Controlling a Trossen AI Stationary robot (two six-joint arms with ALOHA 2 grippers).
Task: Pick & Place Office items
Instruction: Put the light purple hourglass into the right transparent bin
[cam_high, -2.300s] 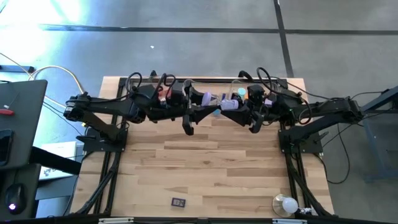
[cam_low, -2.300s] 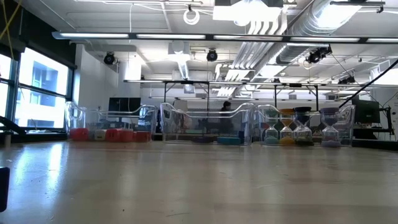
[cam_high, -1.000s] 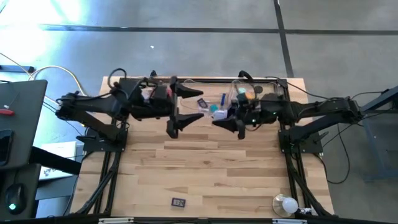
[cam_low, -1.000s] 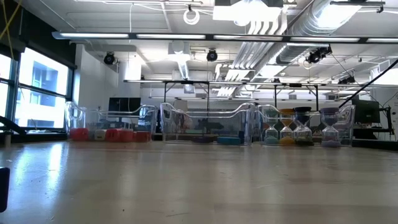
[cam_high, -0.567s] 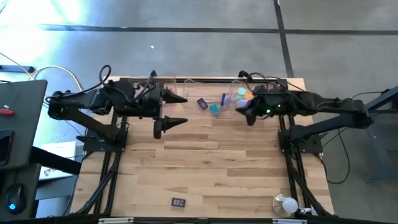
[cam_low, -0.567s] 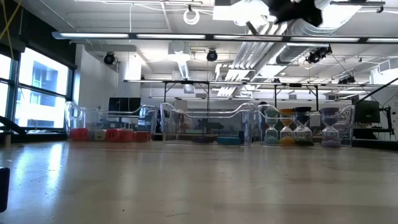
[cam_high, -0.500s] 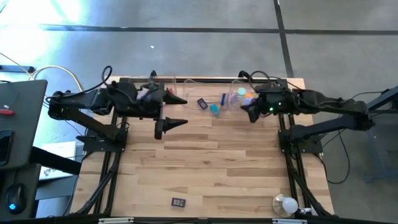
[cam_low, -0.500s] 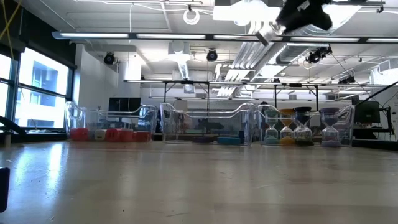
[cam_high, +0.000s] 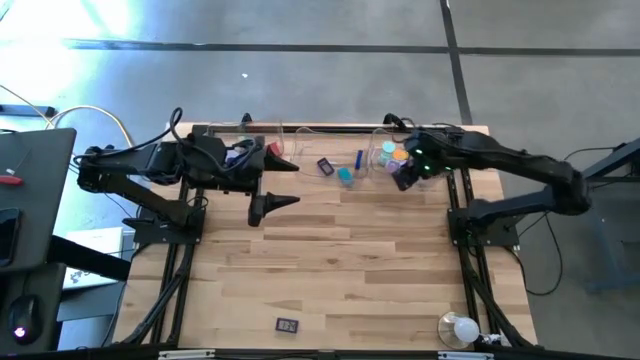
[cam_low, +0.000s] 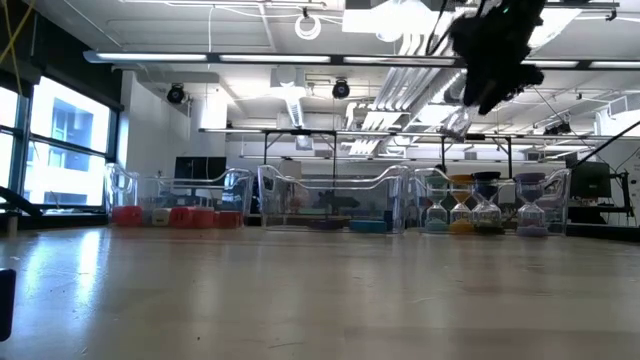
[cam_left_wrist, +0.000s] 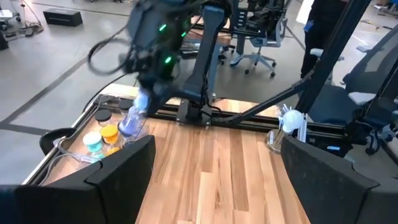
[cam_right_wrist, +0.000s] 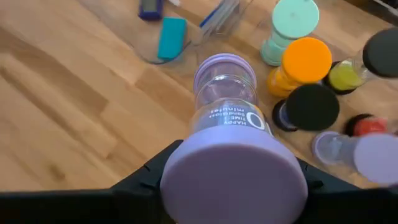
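Right claw (cam_right_wrist: 231, 177) is clamped on a lilac-capped timer (cam_right_wrist: 229, 134), up off the counter (cam_high: 340, 260) near the back trays; its fingers are mostly hidden behind the cap. Left claw (cam_high: 272, 185) hangs apart, empty, near the red blocks (cam_low: 170, 215).

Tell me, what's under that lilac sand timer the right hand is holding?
Beneath the lilac sand timer, the clear timer tray. In it stand orange, teal and black timers. The timer hides whatever lies directly below.

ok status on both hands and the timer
Right hand shut on lilac sand timer, above the timer tray. Left hand open, empty. Nothing blocking.
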